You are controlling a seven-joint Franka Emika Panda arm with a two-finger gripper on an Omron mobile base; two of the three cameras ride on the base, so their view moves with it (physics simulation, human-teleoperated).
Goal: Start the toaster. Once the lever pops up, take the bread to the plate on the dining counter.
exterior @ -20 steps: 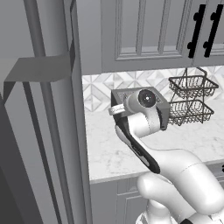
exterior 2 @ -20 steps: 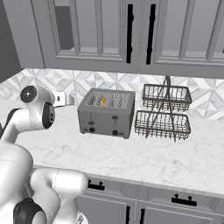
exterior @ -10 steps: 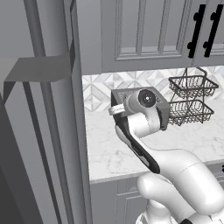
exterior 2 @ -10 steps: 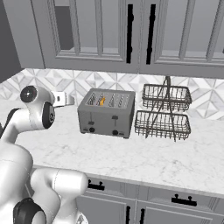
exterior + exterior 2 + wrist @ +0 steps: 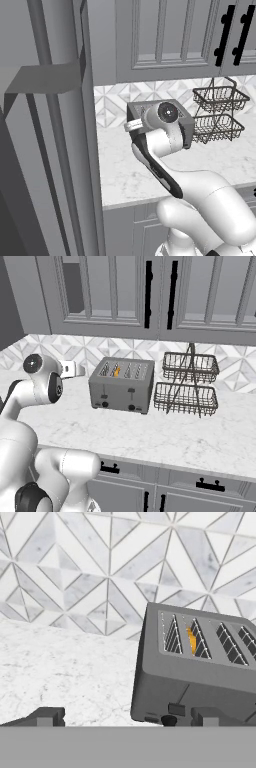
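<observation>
Presently the toaster point(image 5: 121, 385) stands on the marble tabletop point(image 5: 165, 433) against the tiled wall, 4 slots up, 2 black knobs low on its front. Bread point(image 5: 116, 372) sits sunk in 1 slot, its golden edge showing. A 2-tier wire basket point(image 5: 187, 384) stands just beside it. The pincer point(image 5: 125, 718) hangs open, short of the toaster's front, its fingertips point(image 5: 47, 716) spread wide and touching nothing.
</observation>
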